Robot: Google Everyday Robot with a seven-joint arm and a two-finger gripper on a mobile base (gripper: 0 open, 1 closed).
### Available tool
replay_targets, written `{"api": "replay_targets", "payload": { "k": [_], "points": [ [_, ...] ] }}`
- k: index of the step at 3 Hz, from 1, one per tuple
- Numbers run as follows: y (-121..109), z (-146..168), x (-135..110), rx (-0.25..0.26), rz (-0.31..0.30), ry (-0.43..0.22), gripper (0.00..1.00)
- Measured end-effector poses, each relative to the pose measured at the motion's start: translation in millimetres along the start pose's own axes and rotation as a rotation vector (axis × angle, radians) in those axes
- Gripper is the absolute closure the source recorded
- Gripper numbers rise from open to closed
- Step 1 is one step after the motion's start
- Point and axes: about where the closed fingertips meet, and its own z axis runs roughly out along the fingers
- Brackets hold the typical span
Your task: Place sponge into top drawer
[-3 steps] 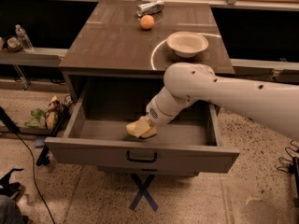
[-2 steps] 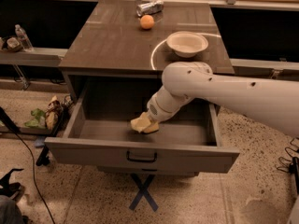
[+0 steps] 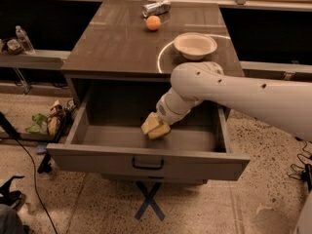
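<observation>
Clerk: Position of the gripper?

Inspector: The gripper [image 3: 155,126] is inside the open top drawer [image 3: 146,162], near the middle of the cavity, low over the drawer floor. The white arm [image 3: 234,94] comes in from the right and bends down past the cabinet's front edge.

Clerk: State of the grip?

Inspector: Pinched on the sponge [image 3: 162,131]. One cream wedge-shaped finger [image 3: 149,122] lies against the sponge's upper left side. The opposite finger is hidden behind the block.

Clerk: Location of the sponge?

Inspector: At the gripper tip, within the drawer walls, well behind the front panel. Whether its underside touches the drawer floor cannot be told.

Clerk: Drawer condition?

Inspector: Pulled well out, with the dark bar handle [image 3: 147,165] centred on the front panel.

Clerk: Other items noted?

Inspector: On the cabinet top [image 3: 117,43], a white bowl [image 3: 195,45] towards the right, an orange ball [image 3: 153,22] further back, and a crumpled silver item [image 3: 157,7] just behind the ball. A blue tape cross [image 3: 148,201] marks the floor below the drawer
</observation>
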Motion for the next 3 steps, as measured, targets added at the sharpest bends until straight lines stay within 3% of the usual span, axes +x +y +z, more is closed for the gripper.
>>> {"api": "replay_targets", "payload": {
  "k": [2, 3],
  "points": [
    [-3, -18, -5, 0.016, 0.038, -0.016, 0.0],
    [-5, -43, -13, -0.007, 0.038, -0.034, 0.18]
  ]
}}
